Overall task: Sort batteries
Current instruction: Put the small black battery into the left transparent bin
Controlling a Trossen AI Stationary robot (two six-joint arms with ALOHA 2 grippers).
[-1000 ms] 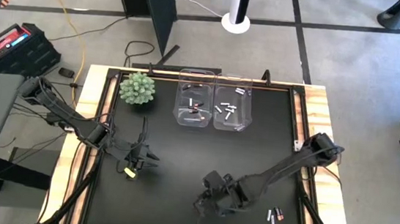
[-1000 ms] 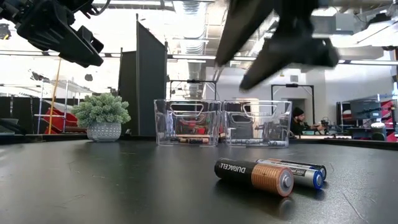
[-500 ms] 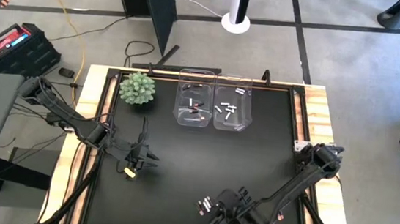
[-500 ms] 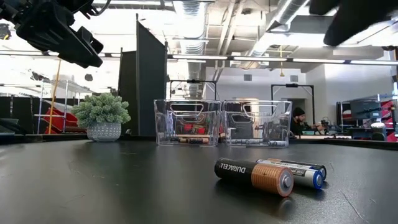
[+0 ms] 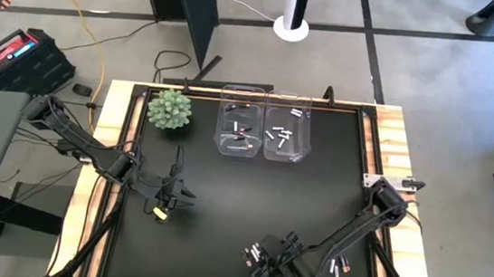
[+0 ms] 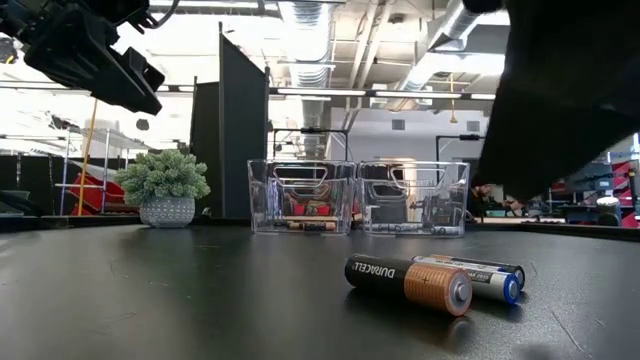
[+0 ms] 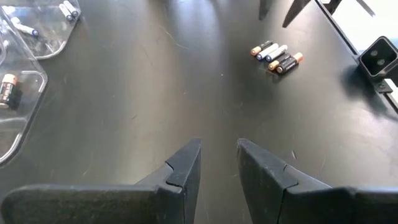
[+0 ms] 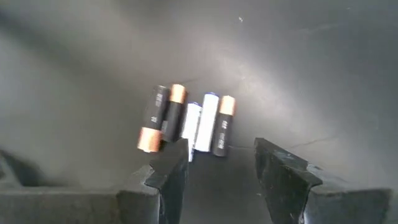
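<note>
Though 3 low, 5 batteries wrist-side.

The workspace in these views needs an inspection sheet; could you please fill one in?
Surface: black tabletop, wooden edges.
Job's things: loose batteries in a small cluster near the front; more cells sorted in two clear bins at the back.
Clutter: potted plant, back left.
Grippers: left gripper hovers left of centre, jaws slightly apart, empty; right gripper open above the cluster.
Cables: loose leads on the floor behind.
Surroundings: open workshop.
</note>
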